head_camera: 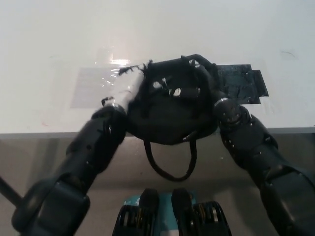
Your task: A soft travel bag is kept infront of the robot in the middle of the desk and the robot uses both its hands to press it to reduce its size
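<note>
Lifting both hands off the bag (170, 110) after pressing it down.
Left robot hand (127, 88) and right robot hand (206, 73) rise over its top, finger spread unclear; I'd lift them further and apart, off the bag.

A: Left hand (125, 90) has a white shell, blurred here, with a dark edge at the far end. A short metal ring sits at the wrist, then black forearm.
B: Right side?
A: Right hand (204, 73) is all black, hard to separate from what's around it. Silver band at the wrist. Both arms are glossy black segmented casings dotted with small screws, bulkier toward the shoulders.
</note>
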